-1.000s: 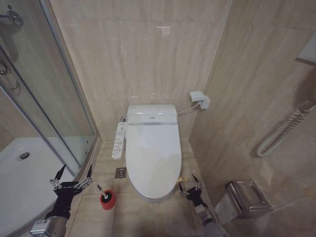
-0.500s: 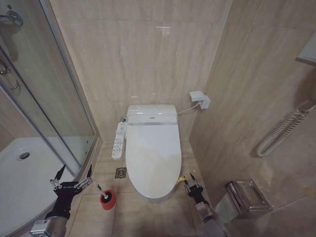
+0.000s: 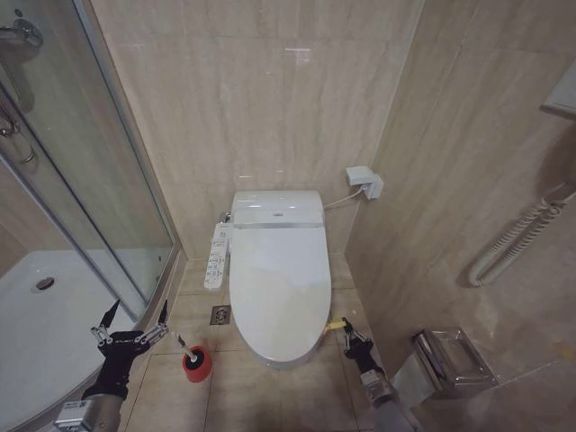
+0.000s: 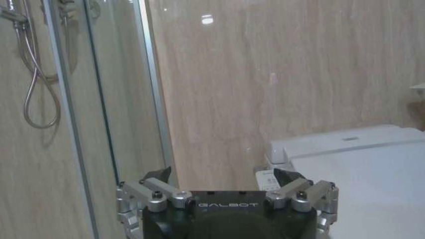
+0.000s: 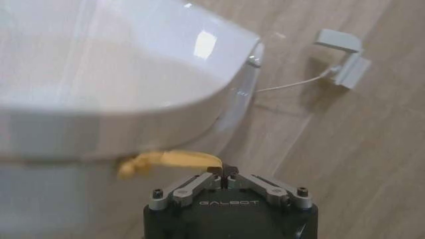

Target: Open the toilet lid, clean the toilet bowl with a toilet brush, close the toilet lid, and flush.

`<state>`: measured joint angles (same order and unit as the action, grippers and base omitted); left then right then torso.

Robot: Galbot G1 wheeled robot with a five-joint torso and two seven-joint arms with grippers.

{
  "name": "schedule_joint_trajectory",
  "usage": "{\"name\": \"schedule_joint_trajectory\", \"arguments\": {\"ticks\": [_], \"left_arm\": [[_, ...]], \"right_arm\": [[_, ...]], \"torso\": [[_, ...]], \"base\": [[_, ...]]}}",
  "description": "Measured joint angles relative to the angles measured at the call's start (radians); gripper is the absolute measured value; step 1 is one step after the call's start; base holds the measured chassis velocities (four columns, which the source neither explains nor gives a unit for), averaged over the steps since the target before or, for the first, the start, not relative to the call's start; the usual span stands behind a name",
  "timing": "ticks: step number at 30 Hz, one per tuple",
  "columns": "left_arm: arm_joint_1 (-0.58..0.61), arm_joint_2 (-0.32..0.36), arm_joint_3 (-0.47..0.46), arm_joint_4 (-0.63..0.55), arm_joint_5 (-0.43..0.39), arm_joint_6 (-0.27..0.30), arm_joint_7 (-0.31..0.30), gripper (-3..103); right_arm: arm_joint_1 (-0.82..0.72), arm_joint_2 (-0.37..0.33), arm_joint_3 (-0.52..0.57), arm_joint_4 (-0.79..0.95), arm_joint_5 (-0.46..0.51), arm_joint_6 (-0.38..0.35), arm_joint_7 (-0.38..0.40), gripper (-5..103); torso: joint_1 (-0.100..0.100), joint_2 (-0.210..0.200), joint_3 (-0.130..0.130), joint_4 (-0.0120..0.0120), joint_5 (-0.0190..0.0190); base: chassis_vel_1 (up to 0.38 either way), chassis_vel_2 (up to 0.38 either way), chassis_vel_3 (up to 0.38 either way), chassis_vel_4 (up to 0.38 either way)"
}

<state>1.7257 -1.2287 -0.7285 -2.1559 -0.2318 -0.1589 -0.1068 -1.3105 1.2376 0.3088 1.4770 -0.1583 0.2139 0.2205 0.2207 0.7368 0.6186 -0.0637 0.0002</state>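
Note:
The toilet lid (image 3: 274, 283) lies shut and flat, so the inside of the toilet bowl is hidden; the lid's front edge fills much of the right wrist view (image 5: 113, 64). A yellow strap (image 5: 169, 159) sticks out under that edge. My right gripper (image 5: 226, 172) is shut with its tips pinched on the strap's end, low at the toilet's right front (image 3: 347, 330). The toilet brush (image 3: 187, 349) stands in its red holder (image 3: 197, 364) on the floor left of the toilet. My left gripper (image 3: 137, 310) hovers open just left of the holder, empty (image 4: 222, 174).
A long white button panel (image 3: 217, 256) runs along the toilet's left side. The glass shower door (image 3: 99, 198) and white shower tray (image 3: 36, 333) close off the left. A floor drain (image 3: 220, 313), a wall box (image 3: 364, 180) and a metal paper holder (image 3: 450, 360) stand nearby.
My right gripper has moved slightly forward toward the yellow strap and its fingers have closed from open to shut on it. The left arm has not moved.

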Motion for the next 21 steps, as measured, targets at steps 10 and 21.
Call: {"name": "schedule_joint_trajectory", "arguments": {"ticks": [10,21], "left_arm": [[0.000,0.000,0.000,0.000,0.000,0.000,0.000,100],[0.000,0.000,0.000,0.000,0.000,0.000,0.000,100]], "right_arm": [[-0.016,0.045,0.054,0.187,0.128,-0.057,0.052,1],[0.053,0.043,0.094,0.330,0.247,-0.139,0.085,1]], "torso": [[0.000,0.000,0.000,-0.0002,0.0002],[0.000,0.000,0.000,-0.0001,-0.0005]], "base": [[0.000,0.000,0.000,0.000],[0.000,0.000,0.000,0.000]]}}
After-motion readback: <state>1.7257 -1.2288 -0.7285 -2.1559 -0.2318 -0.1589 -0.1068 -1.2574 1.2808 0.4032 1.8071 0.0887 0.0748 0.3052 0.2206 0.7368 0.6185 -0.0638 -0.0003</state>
